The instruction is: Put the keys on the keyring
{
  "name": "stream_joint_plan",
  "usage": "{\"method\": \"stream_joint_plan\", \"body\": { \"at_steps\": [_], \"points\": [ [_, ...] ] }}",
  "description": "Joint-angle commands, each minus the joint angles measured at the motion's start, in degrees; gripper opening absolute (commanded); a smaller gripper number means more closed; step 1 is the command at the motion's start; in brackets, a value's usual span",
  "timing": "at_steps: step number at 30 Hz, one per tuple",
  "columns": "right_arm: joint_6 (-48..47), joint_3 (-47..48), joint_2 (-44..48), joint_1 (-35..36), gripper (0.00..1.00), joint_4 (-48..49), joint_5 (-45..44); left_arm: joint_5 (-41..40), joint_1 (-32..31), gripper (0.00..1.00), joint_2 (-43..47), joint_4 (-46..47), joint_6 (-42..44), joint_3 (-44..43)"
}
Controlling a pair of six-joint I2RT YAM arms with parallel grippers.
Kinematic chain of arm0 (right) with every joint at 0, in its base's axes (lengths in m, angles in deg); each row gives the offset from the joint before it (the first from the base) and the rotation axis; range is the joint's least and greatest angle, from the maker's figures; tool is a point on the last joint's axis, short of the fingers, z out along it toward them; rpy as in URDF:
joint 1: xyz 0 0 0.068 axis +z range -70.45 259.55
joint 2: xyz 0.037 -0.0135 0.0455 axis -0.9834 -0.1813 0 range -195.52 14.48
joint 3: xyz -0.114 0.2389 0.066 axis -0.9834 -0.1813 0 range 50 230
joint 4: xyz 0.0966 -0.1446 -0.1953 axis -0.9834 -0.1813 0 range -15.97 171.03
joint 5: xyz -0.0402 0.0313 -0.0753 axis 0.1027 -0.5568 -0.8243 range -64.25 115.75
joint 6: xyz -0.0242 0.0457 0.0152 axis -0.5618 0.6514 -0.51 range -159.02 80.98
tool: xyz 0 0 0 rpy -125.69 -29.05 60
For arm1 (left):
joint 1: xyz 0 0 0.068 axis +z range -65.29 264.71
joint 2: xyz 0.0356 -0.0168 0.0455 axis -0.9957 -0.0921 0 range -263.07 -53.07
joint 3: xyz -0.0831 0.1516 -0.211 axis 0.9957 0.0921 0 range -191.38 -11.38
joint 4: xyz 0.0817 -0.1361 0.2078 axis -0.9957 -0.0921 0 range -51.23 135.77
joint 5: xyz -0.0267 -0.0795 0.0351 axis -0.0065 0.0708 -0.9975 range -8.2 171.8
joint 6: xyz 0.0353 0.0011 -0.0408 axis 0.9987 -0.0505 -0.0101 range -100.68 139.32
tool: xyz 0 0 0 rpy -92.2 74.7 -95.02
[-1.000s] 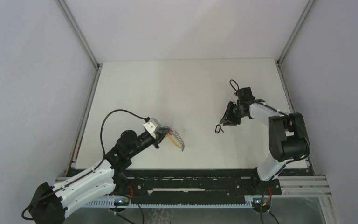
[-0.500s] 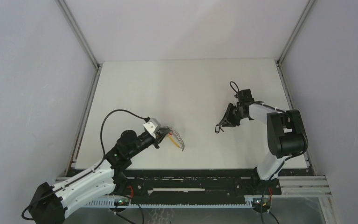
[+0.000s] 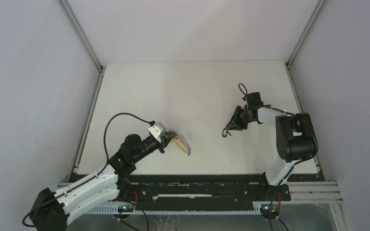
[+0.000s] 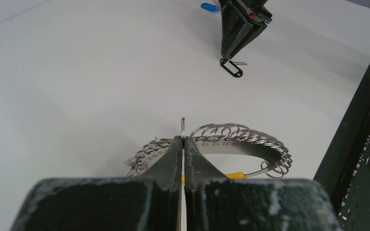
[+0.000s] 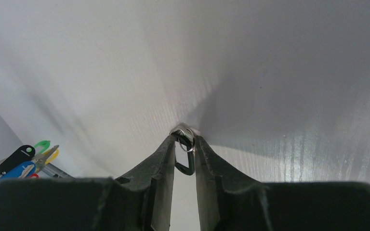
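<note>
My left gripper (image 4: 183, 140) is shut on the keyring (image 4: 250, 143), a metal band lined with small split rings and a yellow section (image 4: 235, 175). One split ring stands up between the pads. In the top view that gripper (image 3: 172, 136) holds the keyring (image 3: 186, 145) well above the table at the near left. My right gripper (image 5: 185, 136) points down at the table, its jaws closed narrowly on a black-rimmed key (image 5: 186, 162) and its small ring. The top view shows this gripper (image 3: 227, 130) right of centre, with the key (image 3: 224, 134) at its tips, resting on the table.
Several more keys with black, blue, green and yellow heads (image 5: 25, 161) lie together at the lower left of the right wrist view. A blue key (image 4: 208, 6) shows behind the right gripper (image 4: 227, 57) in the left wrist view. Metal frame rails (image 3: 87, 120) border the white table.
The right gripper's jaws have narrowed slightly around the black-rimmed key, and its wrist has shifted a little. The left arm and the keyring have not moved.
</note>
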Motion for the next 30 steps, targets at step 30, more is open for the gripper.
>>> {"method": "stream_joint_plan", "body": {
  "at_steps": [30],
  "points": [
    [-20.1,-0.56,13.4,6.13,0.0,2.15,0.45,0.76,0.37,0.0,1.26,2.29,0.95,-1.6]
  ]
}}
